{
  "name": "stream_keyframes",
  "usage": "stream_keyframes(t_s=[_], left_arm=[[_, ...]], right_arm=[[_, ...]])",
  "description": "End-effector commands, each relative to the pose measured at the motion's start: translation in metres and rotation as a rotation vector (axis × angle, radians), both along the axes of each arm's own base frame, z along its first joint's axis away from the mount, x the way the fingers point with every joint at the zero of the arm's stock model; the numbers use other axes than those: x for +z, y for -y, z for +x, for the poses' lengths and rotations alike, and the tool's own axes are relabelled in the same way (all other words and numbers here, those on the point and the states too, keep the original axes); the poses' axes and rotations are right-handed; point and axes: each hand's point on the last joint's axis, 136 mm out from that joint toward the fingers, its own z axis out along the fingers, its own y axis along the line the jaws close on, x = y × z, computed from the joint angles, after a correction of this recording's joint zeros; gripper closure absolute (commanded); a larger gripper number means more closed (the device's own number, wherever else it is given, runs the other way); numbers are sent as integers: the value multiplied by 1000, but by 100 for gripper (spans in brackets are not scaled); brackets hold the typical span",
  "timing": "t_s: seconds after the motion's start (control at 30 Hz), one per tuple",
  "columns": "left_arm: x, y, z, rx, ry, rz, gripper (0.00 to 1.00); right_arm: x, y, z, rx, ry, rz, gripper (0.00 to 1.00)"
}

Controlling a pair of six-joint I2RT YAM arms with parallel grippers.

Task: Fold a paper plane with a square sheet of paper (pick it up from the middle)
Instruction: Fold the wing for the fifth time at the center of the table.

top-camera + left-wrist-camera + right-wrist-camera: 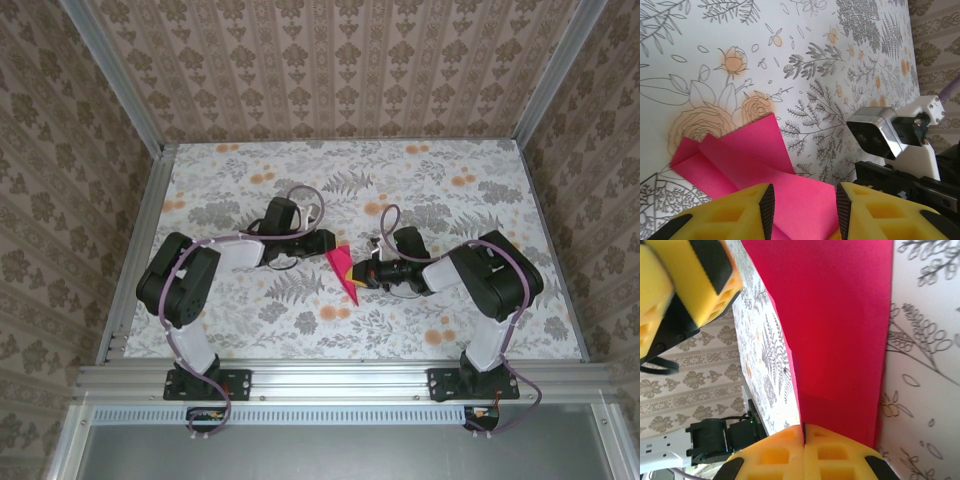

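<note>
Paper plane point(343, 272), part-folded, sits between my two sets of jaws near the middle of the counter point(420, 170).
My right jaws are closed tight on one edge of the paper plane point(840, 340), their pads point(785, 450) meeting with the pink sheet pinched in the seam. My left jaws stand partly open, their fingers point(725, 212) either side of the paper plane point(800, 200) with a gap showing, gripping nothing. Its folded flaps lie on the flowered counter.
</note>
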Motion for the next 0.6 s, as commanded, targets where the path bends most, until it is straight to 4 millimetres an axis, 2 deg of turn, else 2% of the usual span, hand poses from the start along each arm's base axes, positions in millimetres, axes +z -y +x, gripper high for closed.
stream_keyframes(t_s=[0.0, 0.33, 0.57], left_arm=[[2, 6, -4, -21, 11, -20, 60], [-10, 18, -21, -87, -37, -29, 60], [-18, 26, -23, -106, -55, -23, 60]], right_arm=[[-16, 7, 0, -30, -36, -39, 100], [-29, 14, -2, -58, -67, -82, 100], [-36, 19, -3, -84, -89, -87, 100]])
